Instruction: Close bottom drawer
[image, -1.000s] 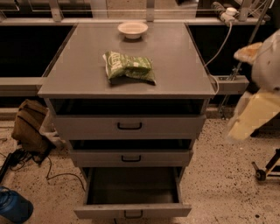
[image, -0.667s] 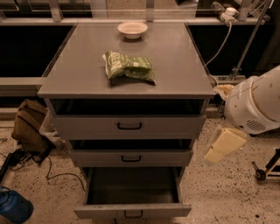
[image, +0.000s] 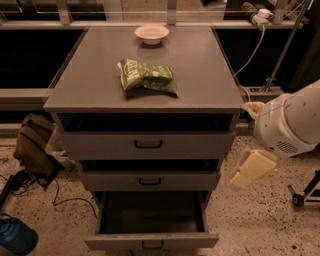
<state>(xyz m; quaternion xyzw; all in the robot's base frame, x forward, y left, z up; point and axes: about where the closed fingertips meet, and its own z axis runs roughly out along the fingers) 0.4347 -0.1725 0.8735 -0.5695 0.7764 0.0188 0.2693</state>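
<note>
End effector (image: 253, 169) hangs free; it is fully open. Plain grey metal bottom drawer (image: 151, 241), black bar handle, stands open below-left of it.

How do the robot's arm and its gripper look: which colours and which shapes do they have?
The arm is a white, rounded shell with a small patch of vent holes. The gripper, to the right of the cabinet and level with the middle drawer, is pale cream and blocky.
</note>
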